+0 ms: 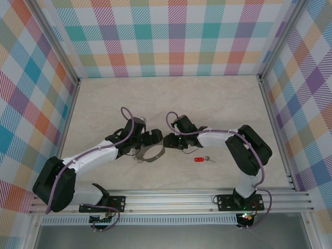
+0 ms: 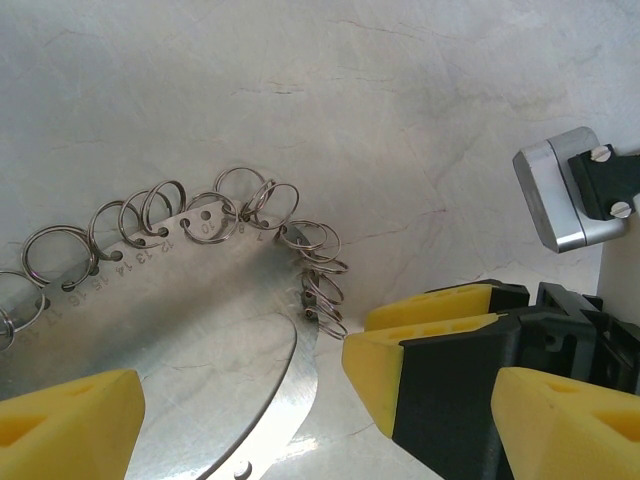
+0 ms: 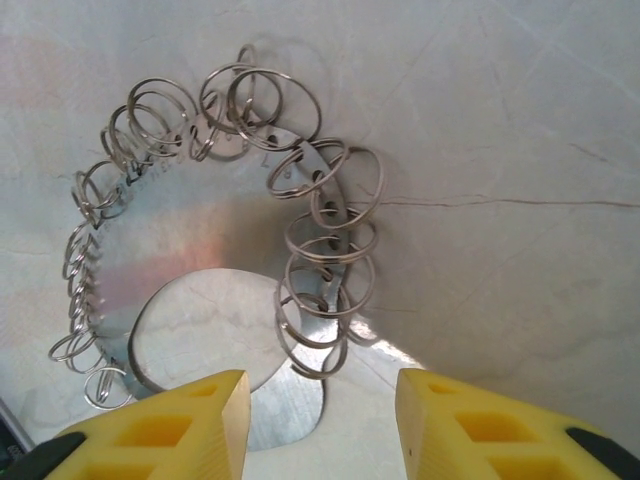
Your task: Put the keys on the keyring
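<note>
1. The keyring [image 1: 150, 155] sits on the table [image 1: 207, 98] near its front middle, right between the two grippers. It is a grey plate hoop whose rim carries a crowd of small loops [image 3: 325, 250] that overlap one another.
2. The keys [image 1: 198, 159], a red tag with a small silver key, lie flat on the table to the right of the ring. They are apart from it and near the right arm's forearm, and nothing holds them. By that, the threading looks not yet begun.
3. The left gripper [image 2: 310, 430] has its jaws spread wide over the hoop. No finger presses the plate. Its place suggests it is there to steady the ring.
4. The right gripper [image 3: 320, 385] faces it nose to nose with its jaws partly apart. The ring's near edge lies in front of the gap, and the jaws pinch nothing. It seems to be lined up on the looped rim.
5. In the way:
   - The two grippers' fingers crowd each other at the ring's edge.
   - The packed loops would make it hard to single one out.
   - The right arm would need to back away and turn to reach the keys.
6. Plaid walls [image 1: 176, 36] enclose the table, and an aluminium rail [image 1: 176, 199] runs along its near edge.
</note>
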